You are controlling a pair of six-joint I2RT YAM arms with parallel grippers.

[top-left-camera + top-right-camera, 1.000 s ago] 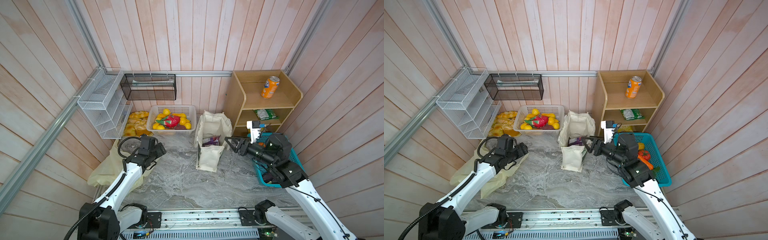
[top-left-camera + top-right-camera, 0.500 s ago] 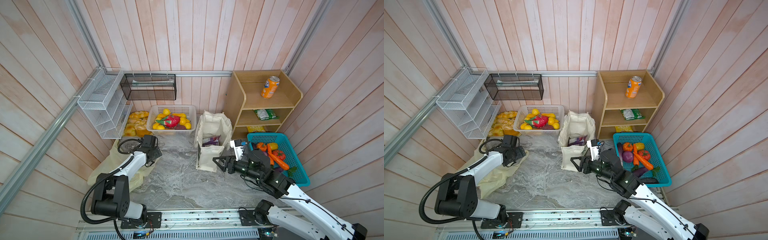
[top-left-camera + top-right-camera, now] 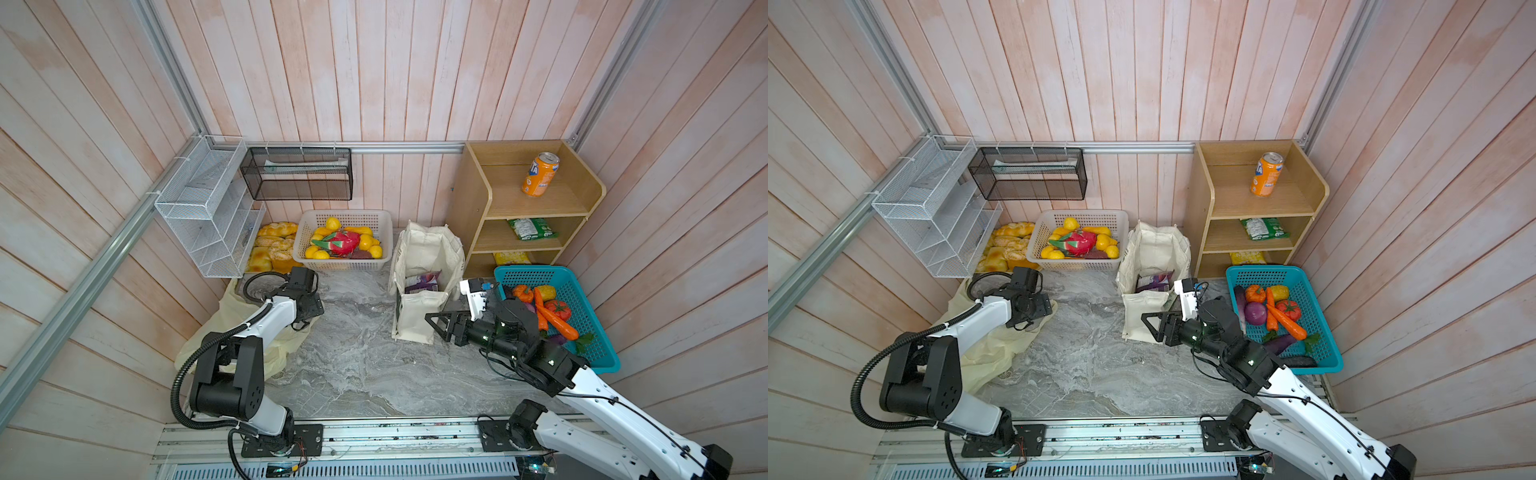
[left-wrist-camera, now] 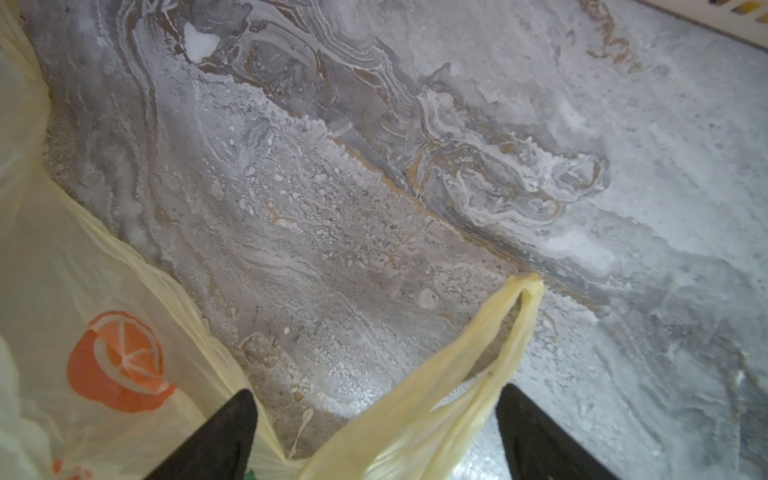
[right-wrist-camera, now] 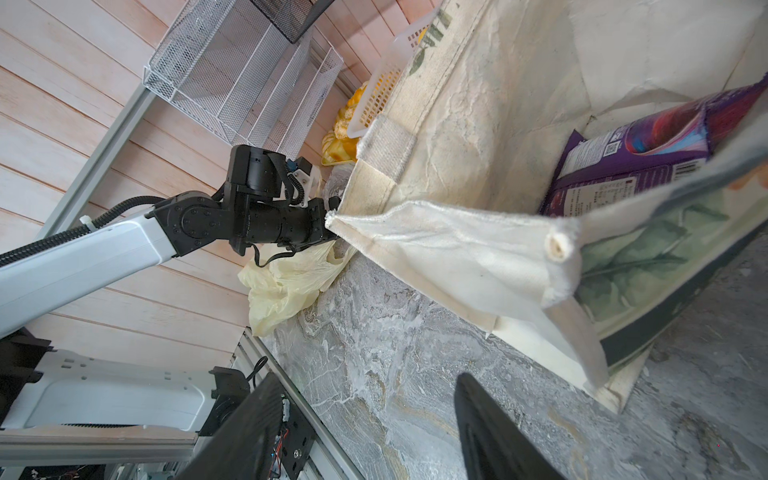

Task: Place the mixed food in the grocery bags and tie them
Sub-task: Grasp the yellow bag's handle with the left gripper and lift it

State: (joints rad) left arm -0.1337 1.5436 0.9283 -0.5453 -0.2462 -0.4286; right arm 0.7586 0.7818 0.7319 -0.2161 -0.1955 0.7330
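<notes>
- Between the fingers of the left gripper (image 4: 374,390), spread wide: one loop handle (image 4: 494,328) of the pale-yellow plastic bag (image 4: 62,270), slack on the marble tabletop (image 4: 374,166), straddled but not pinched. Probably lined up for a grab ahead of tying.
- Just beside that: bag body slumped flat along the left wall, with an orange-slice print (image 4: 120,361) on the film. Contents impossible to tell.
- At the right gripper (image 5: 365,376): fingers likewise well apart and empty, low over the marble, just short of the canvas tote (image 5: 478,266). Likely aimed at the drooping near panel.
- Inside the tote, propped upright: purple snack packet (image 5: 631,158), already bagged. Mouth gaping, handy for dropping more in.
- Visible only in a top view: teal basket (image 3: 536,271) of vegetables beside the right arm.
- Visible only from the wrists: handle lying between the left fingers, hidden under the wrist from above; leaf print (image 5: 648,249) on the tote's front, clear from the right wrist alone.
</notes>
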